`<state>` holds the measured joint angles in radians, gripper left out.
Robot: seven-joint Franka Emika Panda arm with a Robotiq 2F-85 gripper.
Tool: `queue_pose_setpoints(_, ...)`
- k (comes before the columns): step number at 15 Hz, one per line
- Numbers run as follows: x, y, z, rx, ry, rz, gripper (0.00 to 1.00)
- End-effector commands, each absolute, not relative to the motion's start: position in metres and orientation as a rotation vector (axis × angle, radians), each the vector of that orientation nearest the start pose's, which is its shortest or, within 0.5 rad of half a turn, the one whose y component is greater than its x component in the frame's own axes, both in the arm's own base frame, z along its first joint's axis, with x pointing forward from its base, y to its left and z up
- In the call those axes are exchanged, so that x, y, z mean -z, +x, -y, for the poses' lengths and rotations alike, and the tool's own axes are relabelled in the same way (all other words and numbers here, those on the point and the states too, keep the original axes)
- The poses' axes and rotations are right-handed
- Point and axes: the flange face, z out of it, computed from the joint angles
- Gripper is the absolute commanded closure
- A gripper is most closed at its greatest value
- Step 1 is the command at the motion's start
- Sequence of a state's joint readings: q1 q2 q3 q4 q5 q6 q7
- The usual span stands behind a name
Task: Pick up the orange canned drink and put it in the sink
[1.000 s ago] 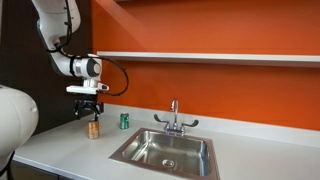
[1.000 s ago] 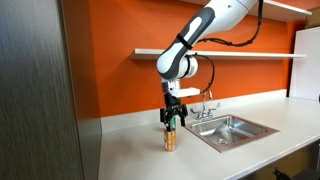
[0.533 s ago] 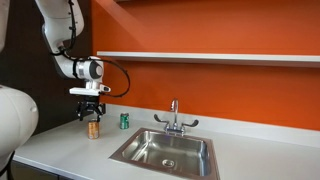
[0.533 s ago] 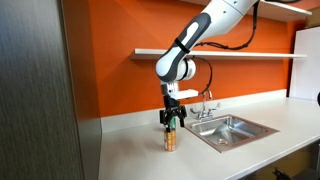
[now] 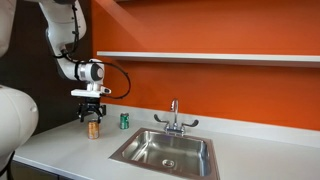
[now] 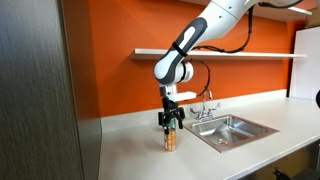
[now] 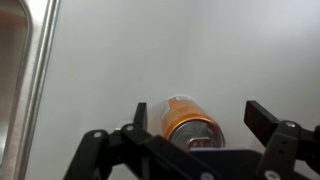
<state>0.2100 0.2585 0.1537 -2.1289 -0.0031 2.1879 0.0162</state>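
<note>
The orange canned drink [image 5: 94,130] [image 6: 171,140] stands upright on the white counter, left of the sink [image 5: 165,152] [image 6: 233,129]. My gripper [image 5: 92,116] [image 6: 172,119] hangs straight above the can, just over its top, with fingers open and empty. In the wrist view the can [image 7: 185,122] shows its silvery top between the two spread fingers [image 7: 197,118], apart from both. The sink's steel rim [image 7: 35,70] runs along the left edge of the wrist view.
A green can [image 5: 125,121] stands on the counter between the orange can and the chrome faucet [image 5: 174,118] [image 6: 207,106]. An orange wall with a shelf [image 5: 200,57] is behind. A dark panel [image 6: 35,90] stands beside the counter.
The arm has shifted slightly and the gripper has come down a little toward the orange can. The can has not moved.
</note>
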Motion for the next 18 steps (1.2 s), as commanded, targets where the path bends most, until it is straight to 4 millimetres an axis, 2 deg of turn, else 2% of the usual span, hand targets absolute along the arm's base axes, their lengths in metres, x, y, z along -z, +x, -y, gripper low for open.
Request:
queue_pose_setpoints(1,-0.271,0.524,-0.198,-0.298,-3.078,0.583,0.0)
queue_pose_setpoints(18,-0.253,0.539,-0.199,-0.248,-3.074,0.552,0.0)
